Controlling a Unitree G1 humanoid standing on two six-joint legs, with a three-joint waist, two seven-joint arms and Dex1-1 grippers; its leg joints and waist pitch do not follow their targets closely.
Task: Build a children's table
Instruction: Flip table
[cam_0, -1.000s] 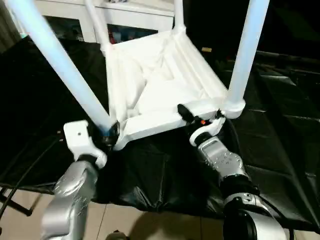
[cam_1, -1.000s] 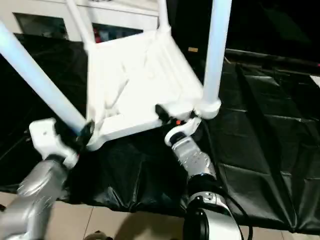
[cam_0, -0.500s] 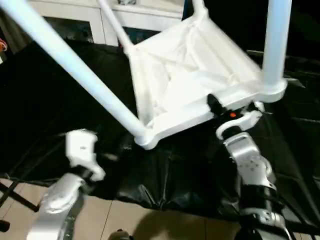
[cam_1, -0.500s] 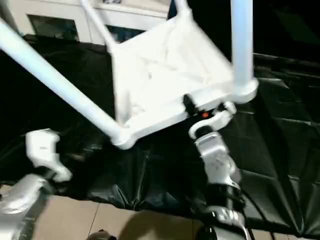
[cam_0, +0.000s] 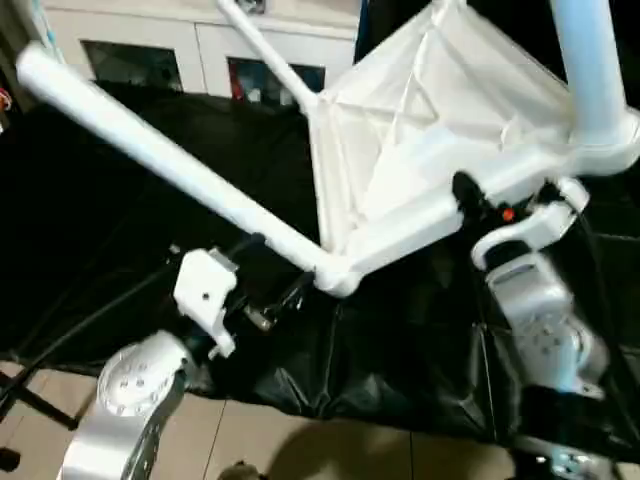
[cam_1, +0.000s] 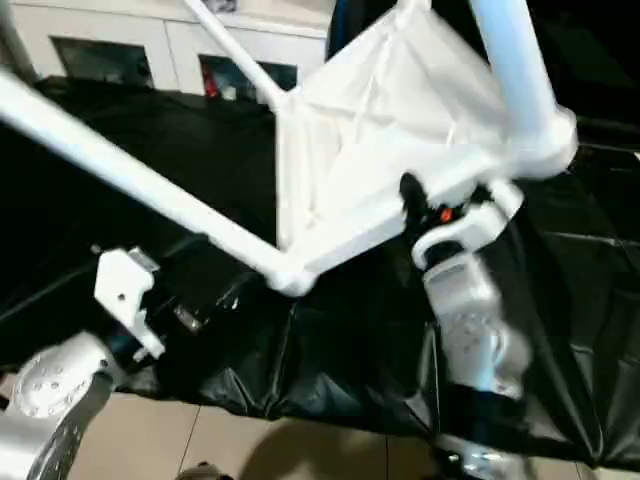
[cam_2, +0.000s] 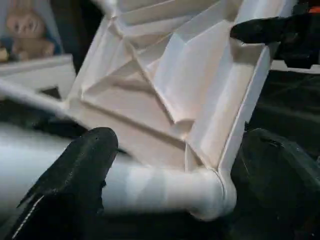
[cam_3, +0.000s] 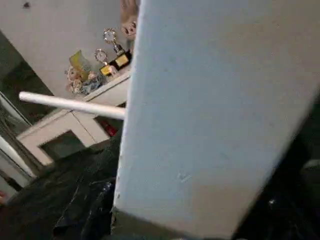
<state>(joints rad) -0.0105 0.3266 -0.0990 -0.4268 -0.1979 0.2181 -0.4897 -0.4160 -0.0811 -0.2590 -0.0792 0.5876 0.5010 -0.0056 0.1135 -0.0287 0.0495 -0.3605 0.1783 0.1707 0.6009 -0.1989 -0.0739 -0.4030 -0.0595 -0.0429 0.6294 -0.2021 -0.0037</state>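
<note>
While the small all-white plastic children's table (cam_0: 430, 150) hangs tipped above the big black-sheeted folding table (cam_0: 120, 230), its ribbed underside faces the robot and its tapered tube legs fan out. One leg (cam_0: 170, 165) runs long toward the robot's left, another (cam_0: 590, 60) rises on the right. The right gripper (cam_0: 478, 205) is clenched on the table's near rim beside the right corner socket. The left gripper (cam_0: 262, 300), spread wide and holding nothing, sits just below the left leg, apart from the near corner socket (cam_2: 212, 190). A white cabinet with glass doors (cam_0: 160, 50) stands behind.
</note>
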